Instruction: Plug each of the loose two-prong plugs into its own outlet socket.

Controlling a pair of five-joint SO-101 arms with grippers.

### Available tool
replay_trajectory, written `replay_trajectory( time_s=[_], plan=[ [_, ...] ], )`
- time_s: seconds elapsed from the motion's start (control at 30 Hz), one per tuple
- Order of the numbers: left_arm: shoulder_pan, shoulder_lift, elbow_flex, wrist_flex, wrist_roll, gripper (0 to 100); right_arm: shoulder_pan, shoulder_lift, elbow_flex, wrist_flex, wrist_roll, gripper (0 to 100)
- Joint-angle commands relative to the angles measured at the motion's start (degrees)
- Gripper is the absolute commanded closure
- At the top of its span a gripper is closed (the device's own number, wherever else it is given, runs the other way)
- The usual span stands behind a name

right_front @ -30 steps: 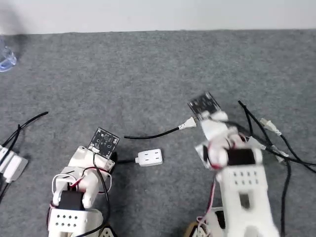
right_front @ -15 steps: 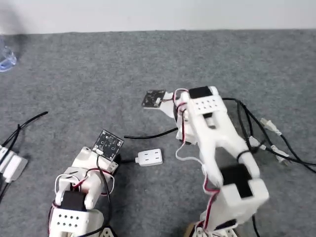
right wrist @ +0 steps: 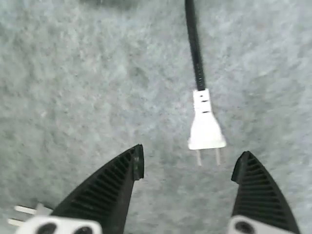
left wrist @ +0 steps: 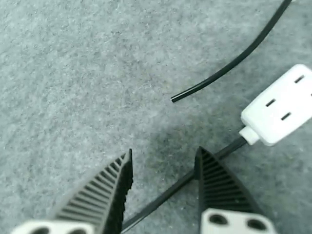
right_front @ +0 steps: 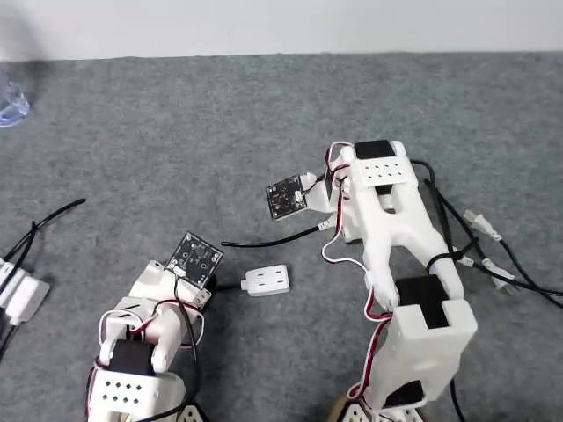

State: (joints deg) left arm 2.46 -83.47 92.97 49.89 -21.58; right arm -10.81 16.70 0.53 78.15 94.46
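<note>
A white outlet block (right_front: 266, 280) with several sockets lies on the grey carpet, and in the left wrist view the outlet block (left wrist: 280, 107) is just past my left gripper (left wrist: 164, 155). That gripper is open and straddles the block's black cord (left wrist: 170, 190). A white two-prong plug (right wrist: 205, 126) on a black cable lies between the open fingertips of my right gripper (right wrist: 191, 156), prongs toward the gripper. From above, the plug (right_front: 331, 224) shows at the edge of the right arm (right_front: 387, 211), which hangs over it.
More black cables with white plugs (right_front: 480, 225) lie tangled to the right of the right arm. A loose cable end (left wrist: 173, 99) lies near the outlet block. A white object (right_front: 22, 294) with black cables sits at the left edge.
The right arm has swung out from its folded pose, leftward and forward, and now hangs over the plug. The left arm has hardly moved.
</note>
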Motion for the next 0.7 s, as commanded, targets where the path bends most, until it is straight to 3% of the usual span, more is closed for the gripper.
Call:
replay_trajectory(
  time_s=[0.0,0.3,0.5,0.57,0.67],
  plan=[
    [0.26,-0.53,-0.31,-1.49,-0.62,80,0.31,1.54,-4.75,-2.59,3.25,71.3],
    [0.26,-0.53,-0.31,-1.49,-0.62,80,0.4,20.0,-16.88,-2.42,1.93,71.4],
    [0.26,-0.53,-0.31,-1.49,-0.62,80,0.75,25.98,-25.05,4.62,-0.62,71.7],
    [0.26,-0.53,-0.31,-1.49,-0.62,80,1.1,26.33,-26.81,7.52,-0.7,77.2],
    [0.26,-0.53,-0.31,-1.49,-0.62,80,1.01,26.07,-27.69,9.19,-3.78,98.7]
  ],
)
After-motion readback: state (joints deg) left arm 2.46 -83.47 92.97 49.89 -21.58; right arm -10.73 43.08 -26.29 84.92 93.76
